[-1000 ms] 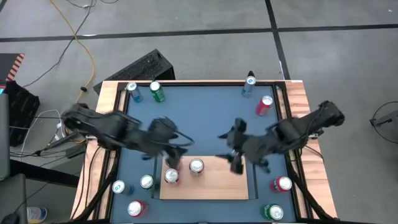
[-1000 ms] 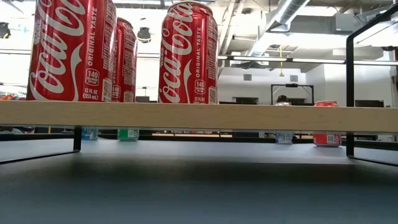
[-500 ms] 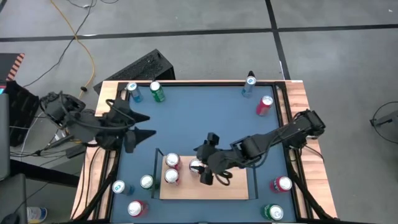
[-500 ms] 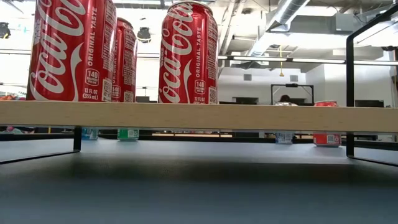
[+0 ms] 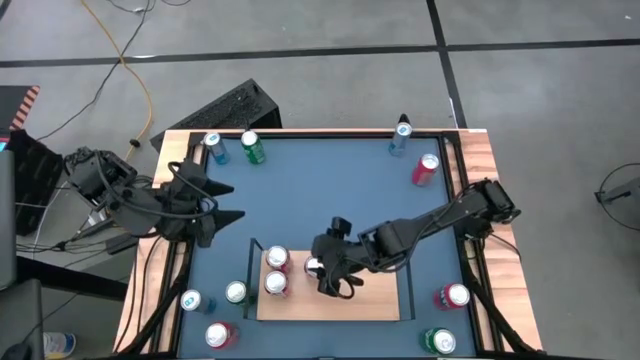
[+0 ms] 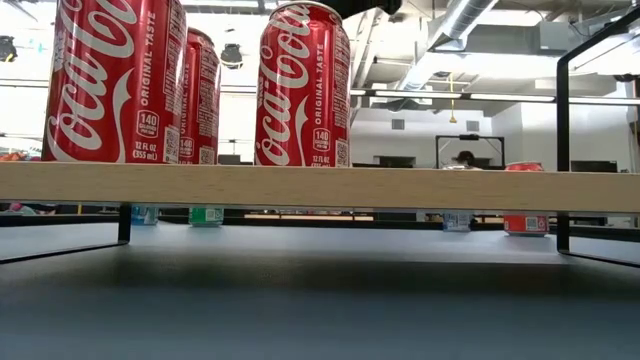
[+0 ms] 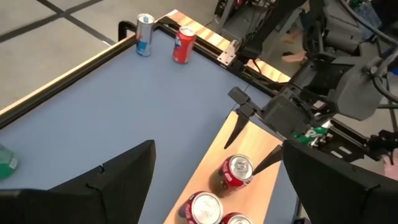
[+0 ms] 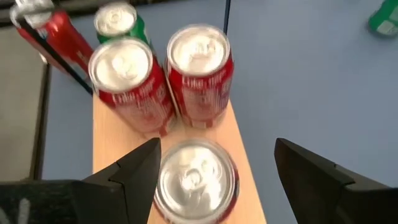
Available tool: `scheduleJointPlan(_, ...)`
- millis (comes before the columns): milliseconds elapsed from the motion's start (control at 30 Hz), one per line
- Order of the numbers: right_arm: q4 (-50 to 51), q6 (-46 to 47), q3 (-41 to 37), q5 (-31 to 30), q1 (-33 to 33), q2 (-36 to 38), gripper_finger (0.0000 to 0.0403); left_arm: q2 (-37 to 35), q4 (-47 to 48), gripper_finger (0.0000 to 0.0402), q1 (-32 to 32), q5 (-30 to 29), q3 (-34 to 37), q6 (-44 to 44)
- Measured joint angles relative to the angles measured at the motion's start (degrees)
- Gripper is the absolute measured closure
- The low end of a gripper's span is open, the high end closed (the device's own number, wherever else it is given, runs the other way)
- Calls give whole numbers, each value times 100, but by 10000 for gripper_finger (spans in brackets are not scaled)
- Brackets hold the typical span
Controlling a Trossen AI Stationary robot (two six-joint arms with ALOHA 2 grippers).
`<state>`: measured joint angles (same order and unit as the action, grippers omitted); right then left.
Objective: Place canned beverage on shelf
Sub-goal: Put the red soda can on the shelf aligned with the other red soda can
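The light-wood shelf point(image 5: 372, 300) stands at the table's near middle. Three red cans stand upright on it: two at its left end point(image 5: 277, 260) point(image 5: 275, 284) and one nearer the middle point(image 5: 315, 267). My right gripper point(image 5: 324, 274) is open and slants down over that middle can point(image 8: 196, 180), one finger on each side of it; I see no touch. In the low view a dark bit of that gripper point(image 6: 365, 5) shows above the can point(image 6: 300, 85). My left gripper point(image 5: 240, 202) hangs open and holds nothing over the table's left part, away from the shelf point(image 7: 214, 162).
Loose cans stand on the blue tabletop: blue point(image 5: 213, 148) and green point(image 5: 252, 147) at the far left, blue point(image 5: 400, 135) and red point(image 5: 426, 168) at the far right, red point(image 5: 455, 296) and green point(image 5: 440, 342) at the near right, three near left point(image 5: 218, 335). The shelf's right half is bare.
My left gripper has drawn back from the shelf's left end toward the table's left edge and risen, leaving a red can standing there. My right gripper has come down and toward the table's left, from the shelf's far right corner to the middle can.
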<state>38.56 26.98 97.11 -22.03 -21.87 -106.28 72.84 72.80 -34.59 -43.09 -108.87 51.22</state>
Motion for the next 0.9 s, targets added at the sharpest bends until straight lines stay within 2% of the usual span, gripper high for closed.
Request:
scheduleJointPlan(700,-182,0,-1,422,-19,-188,102,0,106,68,0,-229,0,0)
scheduleJointPlan(900,-177,0,2,280,-55,-186,102,0,106,68,0,-236,-1,0)
